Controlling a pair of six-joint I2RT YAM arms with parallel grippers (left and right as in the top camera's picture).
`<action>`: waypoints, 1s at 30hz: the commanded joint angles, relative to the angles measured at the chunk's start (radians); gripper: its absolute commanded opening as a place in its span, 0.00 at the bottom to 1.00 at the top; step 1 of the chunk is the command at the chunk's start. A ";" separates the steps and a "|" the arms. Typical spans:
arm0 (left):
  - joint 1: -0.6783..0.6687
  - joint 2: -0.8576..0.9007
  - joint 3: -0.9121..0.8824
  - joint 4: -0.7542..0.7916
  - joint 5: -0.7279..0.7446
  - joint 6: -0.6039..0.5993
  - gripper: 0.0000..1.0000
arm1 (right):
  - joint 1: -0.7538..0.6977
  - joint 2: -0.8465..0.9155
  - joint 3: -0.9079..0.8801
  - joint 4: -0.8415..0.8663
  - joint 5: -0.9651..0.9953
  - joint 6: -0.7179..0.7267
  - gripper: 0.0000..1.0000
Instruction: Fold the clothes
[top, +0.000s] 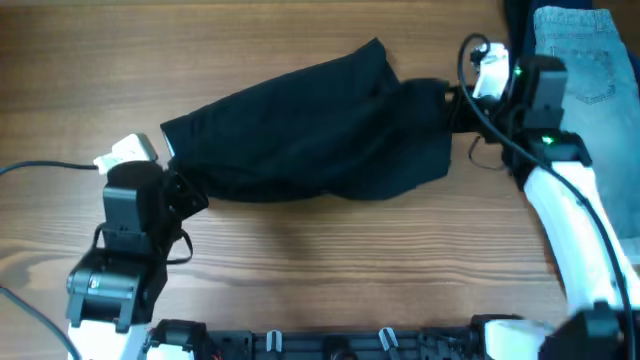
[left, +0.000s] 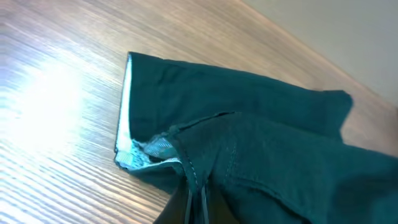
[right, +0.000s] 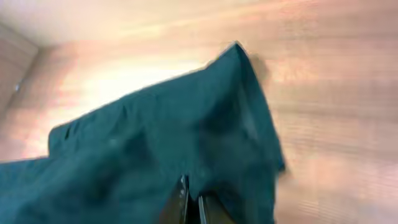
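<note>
A dark garment (top: 310, 125) is held up by both grippers over the middle of the wooden table. My left gripper (top: 185, 190) is shut on its left end; in the left wrist view the fingers (left: 194, 202) pinch a seam of the dark cloth (left: 261, 130), with a light inner lining (left: 143, 149) showing at the corner. My right gripper (top: 455, 105) is shut on the garment's right end; in the right wrist view the fingers (right: 189, 205) close on the cloth (right: 168, 137), which looks blurred.
A light blue denim garment (top: 590, 70) lies at the far right edge, beside the right arm. A white part is fixed on top of each gripper. Cables run by both arms.
</note>
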 joint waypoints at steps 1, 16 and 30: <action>-0.001 0.067 0.020 0.009 -0.118 -0.016 0.04 | 0.040 0.120 0.010 0.200 -0.031 -0.014 0.04; 0.128 0.478 0.020 0.405 -0.320 -0.042 0.04 | 0.165 0.539 0.148 0.756 0.016 -0.067 0.04; 0.169 0.773 0.029 1.051 -0.219 0.110 1.00 | 0.196 0.655 0.248 0.764 0.095 -0.055 0.99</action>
